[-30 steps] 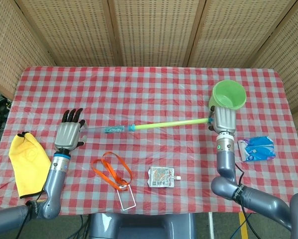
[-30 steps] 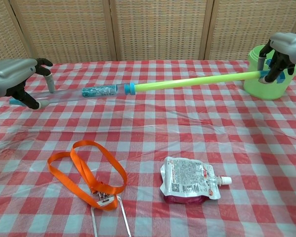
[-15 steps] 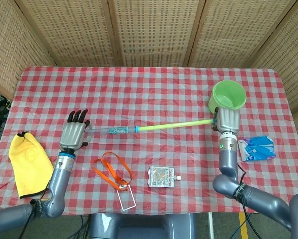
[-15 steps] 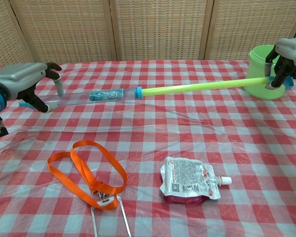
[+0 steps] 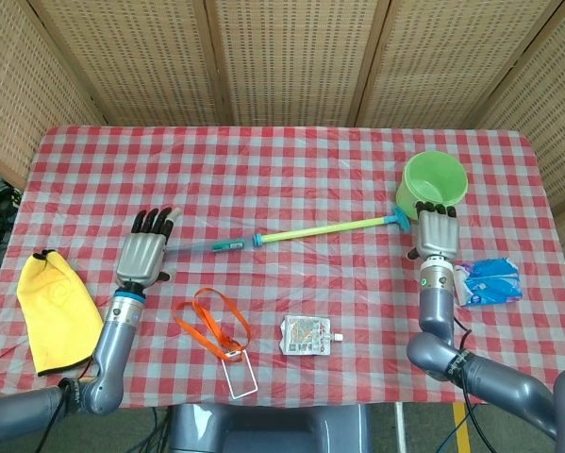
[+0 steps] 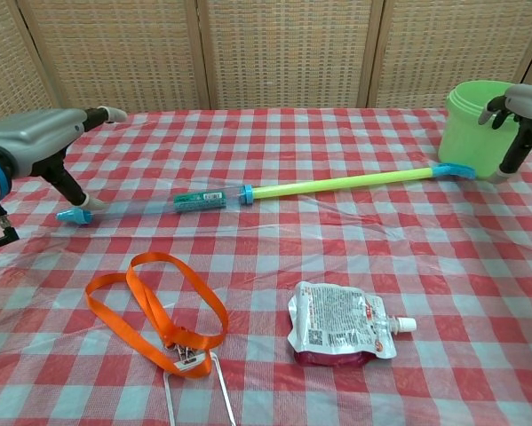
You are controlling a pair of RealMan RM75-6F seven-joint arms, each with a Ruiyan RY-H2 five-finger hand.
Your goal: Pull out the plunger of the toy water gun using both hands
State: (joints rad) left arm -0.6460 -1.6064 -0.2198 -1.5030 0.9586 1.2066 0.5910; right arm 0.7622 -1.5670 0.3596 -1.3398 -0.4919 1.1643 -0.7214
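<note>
- The toy water gun lies flat on the checked tablecloth, stretched between the two hands, with its plunger drawn far out of the barrel
- The left hand hovers at the barrel's nozzle end with fingers spread and straight; it holds nothing, and in the chest view a fingertip stands just by the blue nozzle tip
- The right hand is beside the blue plunger handle, fingers loosely apart, nothing in its grasp
- Outward from the left hand runs the clear barrel, then the teal printed label, the blue collar and the yellow-green plunger rod
- The green bucket stands just behind the handle
- It looks like light, stiff plastic; the smooth clear barrel is probably slippery and free to roll, and the thin rod could flex if pulled off-axis
- The better holds seem to be around the barrel near the collar and on the crosswise handle
- Nearer the robot lie an orange lanyard and a spouted pouch; a yellow cloth and a blue packet sit at the edges
</note>
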